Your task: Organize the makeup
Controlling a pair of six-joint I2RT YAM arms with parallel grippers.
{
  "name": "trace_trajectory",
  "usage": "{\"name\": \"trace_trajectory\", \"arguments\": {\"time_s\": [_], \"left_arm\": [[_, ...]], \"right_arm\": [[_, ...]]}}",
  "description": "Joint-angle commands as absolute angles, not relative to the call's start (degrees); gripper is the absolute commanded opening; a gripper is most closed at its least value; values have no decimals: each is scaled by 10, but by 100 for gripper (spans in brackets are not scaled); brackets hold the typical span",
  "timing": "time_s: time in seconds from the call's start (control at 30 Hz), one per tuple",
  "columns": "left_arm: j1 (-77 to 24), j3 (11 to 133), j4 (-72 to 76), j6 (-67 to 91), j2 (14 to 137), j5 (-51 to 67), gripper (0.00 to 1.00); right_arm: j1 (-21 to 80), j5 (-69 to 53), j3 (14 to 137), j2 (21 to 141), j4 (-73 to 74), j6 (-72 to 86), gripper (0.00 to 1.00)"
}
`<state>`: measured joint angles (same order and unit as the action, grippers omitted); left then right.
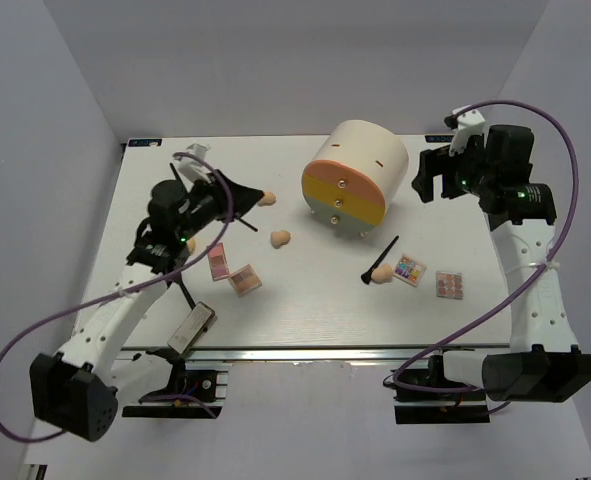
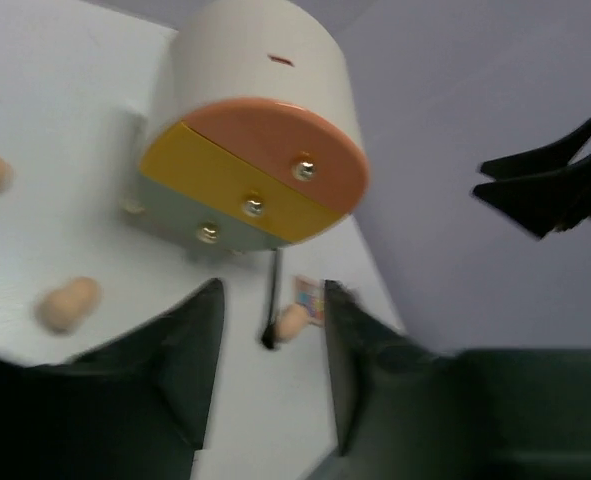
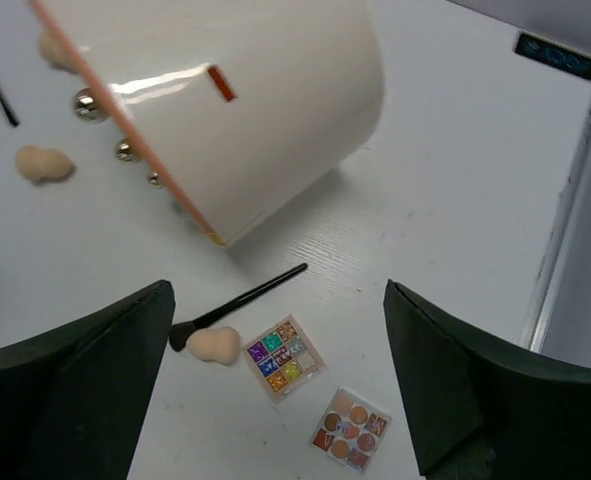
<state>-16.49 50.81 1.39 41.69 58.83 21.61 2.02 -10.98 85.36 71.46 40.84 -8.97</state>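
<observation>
The makeup lies in two groups on the white table (image 1: 315, 310). On the left are three peach sponges (image 1: 266, 198) (image 1: 280, 238), a pink palette (image 1: 218, 262), a brown-toned palette (image 1: 244, 280), a silvery compact (image 1: 191, 328) and a thin black brush (image 1: 245, 226) partly under the left arm. On the right lie a brush (image 3: 240, 300), a sponge (image 3: 213, 345), a multicoloured palette (image 3: 284, 357) and a brown palette (image 3: 349, 428). My left gripper (image 1: 245, 193) hangs mostly closed and empty beside the far-left sponge. My right gripper (image 1: 425, 177) is wide open, high above the right group.
The big cream cylindrical drawer unit (image 1: 353, 178) lies on its side at the middle back, its pink, yellow and green fronts (image 2: 255, 180) facing the near edge. White walls close off both sides. The table's front edge (image 1: 305, 350) runs just past the compact.
</observation>
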Motion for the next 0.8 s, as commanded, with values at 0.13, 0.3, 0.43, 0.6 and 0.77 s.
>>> {"name": "trace_trajectory", "arguments": {"time_s": [0.13,0.3,0.43,0.6,0.77], "left_arm": [[-266,539,132,570,703,101,5],[-303,580,192,621,776,68,34],[-331,627,193,652,844,58,51],[-366,653,211,674,904,30,48],[-388,665,215,691,940,8,40]], "right_arm": [[135,-278,792,620,324,-385,89],[207,-204,827,667,350,-399,89],[207,-214,838,702,282,-279,80],[207,-190,848,739,222,-138,12],[206,-163,862,773,200,-102,46]]}}
